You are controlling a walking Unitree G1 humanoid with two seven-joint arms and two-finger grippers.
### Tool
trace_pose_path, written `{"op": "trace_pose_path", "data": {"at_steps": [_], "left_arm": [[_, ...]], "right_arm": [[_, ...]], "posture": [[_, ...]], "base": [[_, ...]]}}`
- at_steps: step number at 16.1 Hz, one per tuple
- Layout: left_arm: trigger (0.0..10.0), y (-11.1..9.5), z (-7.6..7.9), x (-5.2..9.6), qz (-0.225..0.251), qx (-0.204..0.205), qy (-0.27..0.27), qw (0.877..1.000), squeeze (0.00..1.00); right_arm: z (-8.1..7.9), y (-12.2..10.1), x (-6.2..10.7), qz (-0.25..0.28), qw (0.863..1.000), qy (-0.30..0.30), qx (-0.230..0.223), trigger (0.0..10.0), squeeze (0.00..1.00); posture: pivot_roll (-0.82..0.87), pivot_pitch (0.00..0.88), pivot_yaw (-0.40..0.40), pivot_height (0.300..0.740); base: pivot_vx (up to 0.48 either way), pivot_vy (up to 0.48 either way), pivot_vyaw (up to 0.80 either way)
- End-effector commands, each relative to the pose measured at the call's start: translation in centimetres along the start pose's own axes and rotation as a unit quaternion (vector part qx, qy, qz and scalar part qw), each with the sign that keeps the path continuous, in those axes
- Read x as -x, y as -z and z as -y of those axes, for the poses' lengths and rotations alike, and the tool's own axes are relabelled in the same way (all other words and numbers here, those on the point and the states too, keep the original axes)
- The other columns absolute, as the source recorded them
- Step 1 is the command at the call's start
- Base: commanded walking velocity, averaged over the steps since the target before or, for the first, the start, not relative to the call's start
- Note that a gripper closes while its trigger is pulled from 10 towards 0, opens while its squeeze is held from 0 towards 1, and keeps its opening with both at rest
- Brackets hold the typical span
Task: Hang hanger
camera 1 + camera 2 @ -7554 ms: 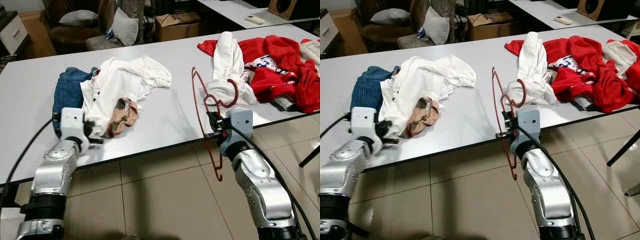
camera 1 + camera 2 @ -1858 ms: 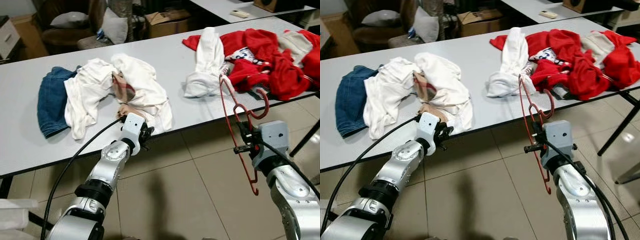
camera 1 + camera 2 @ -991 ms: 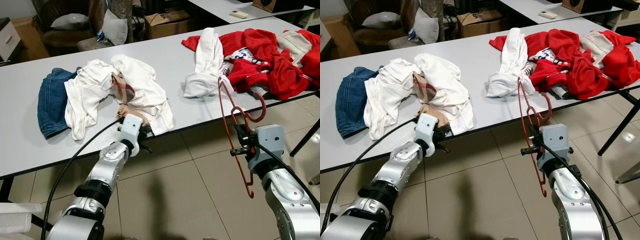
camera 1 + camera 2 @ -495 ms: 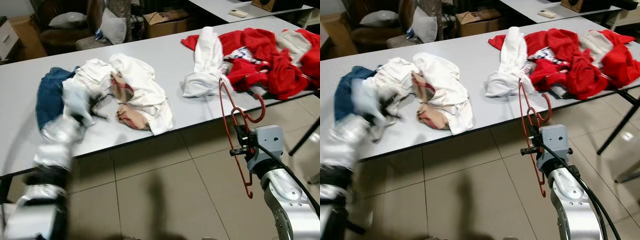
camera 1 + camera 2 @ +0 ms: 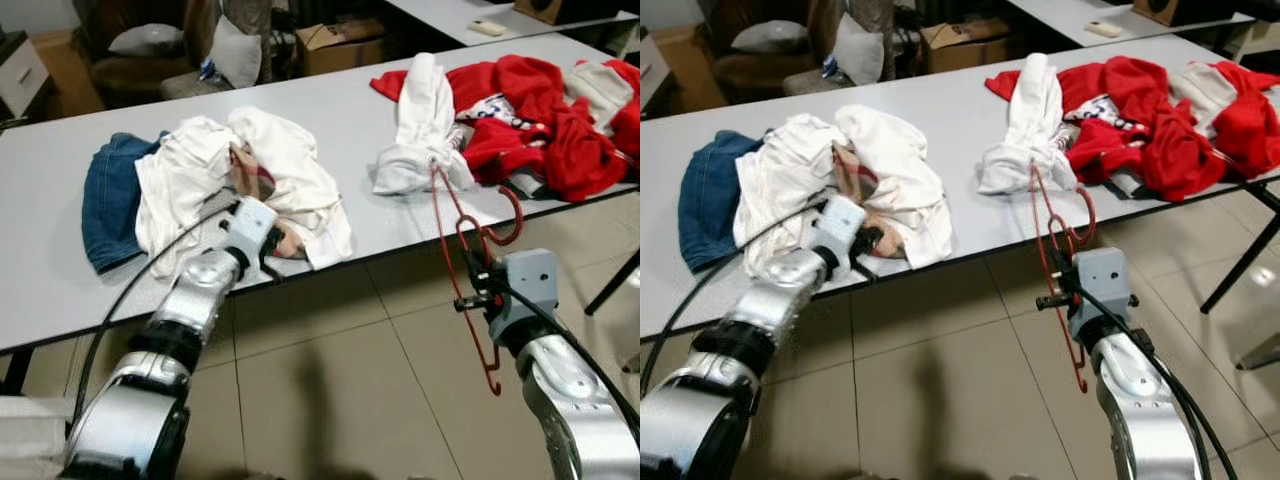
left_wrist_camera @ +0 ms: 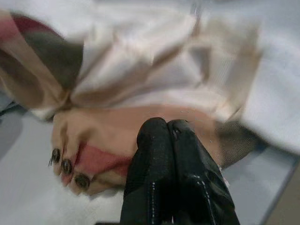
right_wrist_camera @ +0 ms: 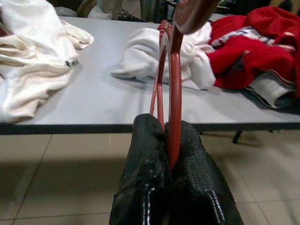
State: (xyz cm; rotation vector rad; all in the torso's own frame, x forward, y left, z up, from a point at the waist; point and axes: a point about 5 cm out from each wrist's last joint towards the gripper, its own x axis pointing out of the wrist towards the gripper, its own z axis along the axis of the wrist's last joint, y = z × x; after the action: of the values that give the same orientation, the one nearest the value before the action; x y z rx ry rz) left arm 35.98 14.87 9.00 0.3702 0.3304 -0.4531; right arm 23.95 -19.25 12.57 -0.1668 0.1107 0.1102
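- Hanger (image 5: 468, 262) is staying clamped between the right gripper's (image 7: 169, 154) fingers, upright, off the table (image 5: 350, 140) edge.
- Left gripper (image 6: 168, 140), fingers pressed together, is now returning to the white garment (image 5: 290, 175) after swinging away, probably preparing to lift it.

The left arm reaches forward and up over the near edge of the worktop (image 5: 40, 300), its silver forearm slanting inward, and the left hand (image 5: 268, 243) sits low on the top with its two black fingers (image 6: 161, 154) pressed together. The right arm is bent up in front of the worktop edge, wrist raised, and the right hand (image 5: 468, 296) has its fingers (image 7: 187, 154) clamped on a red hanger (image 5: 470, 270), holding it upright.
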Motion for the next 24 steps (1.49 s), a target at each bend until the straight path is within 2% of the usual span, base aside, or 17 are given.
{"op": "trace_pose_path", "data": {"at_steps": [1,4,5,6,7,8,10,12,13,14,15,16,17,18,20,22,24], "left_arm": [[10.0,1.3,0.1,-0.1,-0.042,-0.020,-0.009,0.999,0.00],[10.0,2.5,1.4,-0.2,-0.061,-0.028,0.012,0.998,0.00],[10.0,3.5,1.0,0.1,-0.088,-0.058,0.007,0.994,0.00],[10.0,3.8,0.6,0.3,-0.096,-0.068,0.004,0.993,0.00],[10.0,4.5,-1.5,1.2,-0.122,-0.091,-0.029,0.988,0.00],[10.0,4.6,-2.1,1.4,-0.127,-0.097,-0.040,0.986,0.00],[10.0,4.9,-7.3,3.9,-0.157,-0.134,-0.122,0.971,0.00],[10.0,4.0,-11.8,6.4,-0.162,-0.166,-0.198,0.952,0.00],[10.0,3.4,-13.0,7.1,-0.157,-0.187,-0.225,0.943,0.00],[10.0,2.8,-13.5,7.3,-0.146,-0.194,-0.238,0.940,0.00],[10.0,1.2,-14.2,7.5,-0.102,-0.190,-0.260,0.941,0.00],[10.0,-0.3,-14.3,7.2,-0.053,-0.166,-0.262,0.949,0.00],[10.0,-1.7,-13.5,6.3,0.008,-0.093,-0.234,0.968,0.00],[10.0,-2.5,-12.6,5.6,0.043,-0.045,-0.198,0.978,0.00],[10.0,-1.4,-9.4,3.8,0.018,-0.051,-0.104,0.993,0.00],[10.0,0.2,-6.5,2.7,-0.008,-0.054,-0.038,0.998,0.00],[10.0,1.1,-4.9,2.4,-0.024,-0.038,0.007,0.999,0.00]], "right_arm": [[0.3,-0.6,0.3,0.011,1.000,0.008,0.006,10.0,0.00],[0.3,-0.5,0.6,0.009,1.000,0.011,0.008,10.0,0.00],[0.3,-0.5,0.6,0.008,1.000,0.011,0.008,10.0,0.00],[0.3,-0.5,0.6,0.008,1.000,0.011,0.008,10.0,0.00],[0.2,-0.4,0.6,0.007,1.000,0.010,0.009,10.0,0.00],[0.2,-0.4,0.6,0.007,1.000,0.010,0.009,10.0,0.00],[0.0,-0.1,0.6,0.003,1.000,0.007,0.007,10.0,0.00],[-0.4,0.1,0.4,0.000,1.000,0.002,0.005,10.0,0.00],[-0.5,0.2,0.3,-0.001,1.000,-0.001,0.004,10.0,0.00],[-0.6,0.3,0.3,-0.002,1.000,-0.002,0.005,10.0,0.00],[-0.7,0.3,0.2,-0.002,1.000,-0.003,0.004,10.0,0.00],[-0.7,0.3,0.1,-0.002,1.000,-0.003,0.003,10.0,0.00],[-0.8,0.3,0.1,-0.001,1.000,-0.003,0.002,10.0,0.00],[-0.8,0.4,0.1,0.000,1.000,-0.002,0.000,10.0,0.00],[-1.0,0.4,0.1,0.001,1.000,0.000,-0.001,10.0,0.00],[-0.9,0.5,0.2,0.001,1.000,0.006,-0.004,10.0,0.00],[-0.8,0.5,0.3,0.000,1.000,0.008,-0.005,10.0,0.00]], "posture": [[-0.25,0.018,0.128,0.740],[-0.26,0.020,0.134,0.740],[-0.26,0.020,0.135,0.740],[-0.26,0.019,0.134,0.740],[-0.26,0.019,0.134,0.740],[-0.26,0.019,0.134,0.740],[-0.24,0.017,0.129,0.740],[-0.22,0.012,0.124,0.740],[-0.22,0.009,0.123,0.740],[-0.22,0.009,0.123,0.740],[-0.21,0.001,0.125,0.740],[-0.21,0.000,0.126,0.740],[-0.21,0.000,0.131,0.740],[-0.21,0.000,0.131,0.740],[-0.21,0.000,0.131,0.740],[-0.21,0.000,0.148,0.740],[-0.22,0.000,0.152,0.740]], "base": [[0.000,0.000,0.00],[0.000,0.000,0.00],[0.000,0.000,0.00],[0.000,0.000,0.00],[0.000,0.000,0.00],[0.000,0.000,0.00],[0.000,0.000,0.00],[0.000,0.000,0.00],[0.000,0.000,0.00],[0.000,0.000,0.00],[0.000,0.000,0.00],[0.000,0.000,0.00],[0.000,0.000,0.00],[0.000,0.000,0.00],[0.000,0.000,0.00],[0.000,0.000,0.00],[0.000,0.000,0.00]]}}
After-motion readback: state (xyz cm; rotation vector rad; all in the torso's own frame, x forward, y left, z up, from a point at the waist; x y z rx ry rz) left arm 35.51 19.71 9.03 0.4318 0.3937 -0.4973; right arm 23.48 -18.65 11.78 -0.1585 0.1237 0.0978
